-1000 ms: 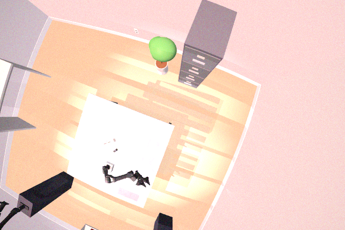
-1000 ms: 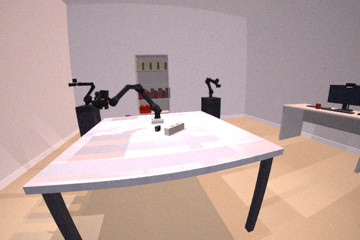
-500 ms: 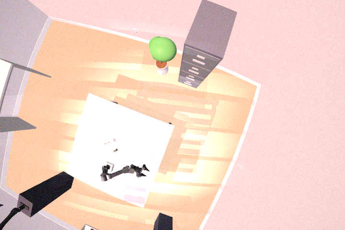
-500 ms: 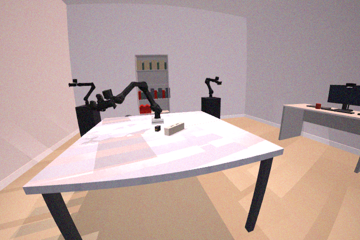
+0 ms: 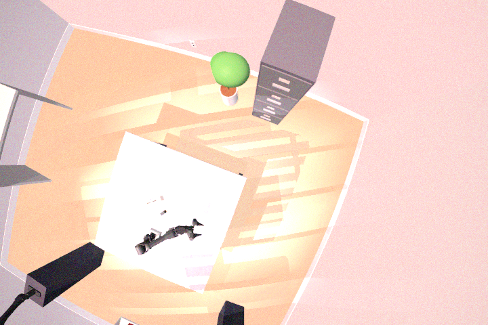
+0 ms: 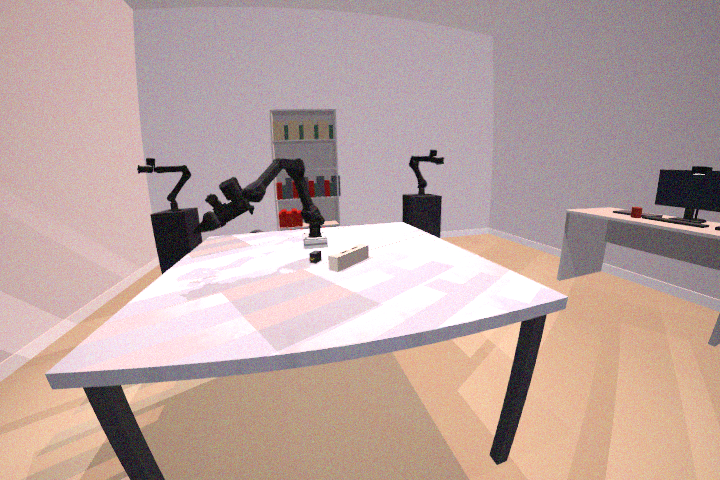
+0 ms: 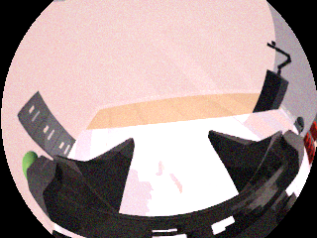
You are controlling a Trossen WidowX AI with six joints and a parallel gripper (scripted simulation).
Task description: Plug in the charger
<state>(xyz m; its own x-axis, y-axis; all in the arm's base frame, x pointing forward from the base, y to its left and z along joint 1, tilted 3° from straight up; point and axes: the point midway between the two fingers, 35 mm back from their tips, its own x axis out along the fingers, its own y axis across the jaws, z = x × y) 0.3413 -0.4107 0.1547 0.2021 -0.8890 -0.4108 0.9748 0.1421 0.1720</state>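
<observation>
The small black charger [image 6: 315, 256] [image 5: 162, 212] lies on the white table [image 6: 372, 316] [image 5: 137, 160], just left of the pale power strip [image 6: 348, 257] [image 5: 156, 200] in the exterior view. My gripper [image 6: 202, 224] [image 5: 199, 229] [image 7: 172, 138] is open and empty. It hangs in the air above the table's far left part, well away from the charger and the strip, pointing away from them. In the wrist view the two dark fingers stand wide apart with only table, floor and wall between them. Neither the charger nor the strip shows in the wrist view.
My arm's base [image 6: 314, 240] stands on the table just behind the charger. Two other arms on dark pedestals [image 6: 174, 232] [image 6: 421, 212] and a bookshelf [image 6: 304, 164] stand behind the table. A desk with a monitor [image 6: 695, 192] is at the right. A filing cabinet [image 5: 287, 76] and a plant [image 5: 229, 68] stand by the wall.
</observation>
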